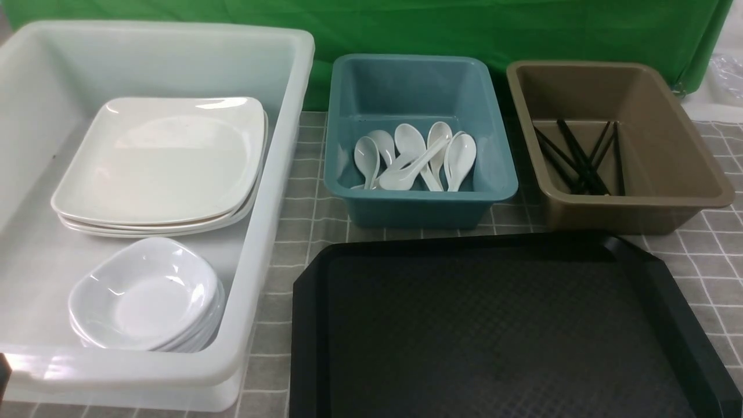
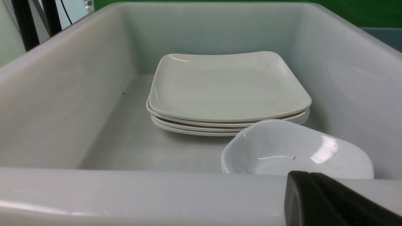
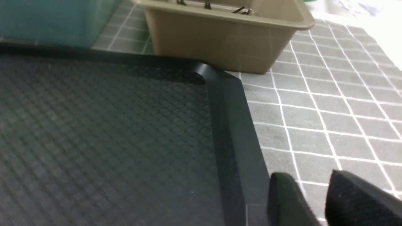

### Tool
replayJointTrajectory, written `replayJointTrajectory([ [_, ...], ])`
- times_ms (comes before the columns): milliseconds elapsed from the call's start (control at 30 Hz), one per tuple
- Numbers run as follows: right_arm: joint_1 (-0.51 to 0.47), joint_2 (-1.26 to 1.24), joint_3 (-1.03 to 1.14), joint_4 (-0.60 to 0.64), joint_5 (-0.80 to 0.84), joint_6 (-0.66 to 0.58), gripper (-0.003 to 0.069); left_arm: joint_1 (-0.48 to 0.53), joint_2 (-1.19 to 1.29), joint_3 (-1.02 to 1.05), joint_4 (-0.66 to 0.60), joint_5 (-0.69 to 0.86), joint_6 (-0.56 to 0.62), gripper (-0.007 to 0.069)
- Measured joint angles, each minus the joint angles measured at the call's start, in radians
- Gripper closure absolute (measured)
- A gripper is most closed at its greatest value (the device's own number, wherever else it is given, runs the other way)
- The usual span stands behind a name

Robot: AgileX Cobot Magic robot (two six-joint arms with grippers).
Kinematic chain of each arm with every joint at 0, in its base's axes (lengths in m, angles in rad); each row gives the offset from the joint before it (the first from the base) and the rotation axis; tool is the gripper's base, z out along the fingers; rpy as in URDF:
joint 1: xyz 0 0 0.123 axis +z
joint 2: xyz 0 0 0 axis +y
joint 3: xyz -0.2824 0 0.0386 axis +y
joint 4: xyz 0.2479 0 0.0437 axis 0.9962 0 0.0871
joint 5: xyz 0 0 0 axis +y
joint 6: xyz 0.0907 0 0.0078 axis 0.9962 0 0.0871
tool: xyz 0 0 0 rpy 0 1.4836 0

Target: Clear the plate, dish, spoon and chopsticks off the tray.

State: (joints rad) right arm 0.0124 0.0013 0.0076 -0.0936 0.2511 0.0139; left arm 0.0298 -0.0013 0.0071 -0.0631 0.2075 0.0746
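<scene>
Nothing lies on the black tray (image 1: 505,325), whose diamond-pattern floor is bare. A stack of large white plates (image 1: 168,157) rests at the back of the white bin (image 1: 273,191). A stack of small dishes (image 1: 145,293) sits nearer in the same bin. Several white spoons (image 1: 412,157) lie in the blue bin (image 1: 418,200). Black chopsticks (image 1: 580,157) lie in the brown bin (image 1: 667,145). My left gripper (image 2: 298,175) is shut on nothing, just outside the white bin's near wall, in front of the dishes (image 2: 292,150). My right gripper (image 3: 309,177) is open over the cloth beside the tray's rim (image 3: 232,125).
A grey checked cloth (image 1: 302,232) covers the table under the bins and tray. A green backdrop (image 1: 464,29) hangs behind them. The blue and brown bins stand beyond the tray and the white bin to its left, with narrow gaps between them. Only a dark tip of my left gripper shows in the front view, at the lower left edge.
</scene>
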Motion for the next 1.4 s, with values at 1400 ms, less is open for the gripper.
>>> replayJointTrajectory([
  [1400, -0.001, 0.0, 0.0, 0.002, 0.0, 0.028, 0.0421, 0.0, 0.0, 0.0, 0.001, 0.0, 0.0, 0.062],
])
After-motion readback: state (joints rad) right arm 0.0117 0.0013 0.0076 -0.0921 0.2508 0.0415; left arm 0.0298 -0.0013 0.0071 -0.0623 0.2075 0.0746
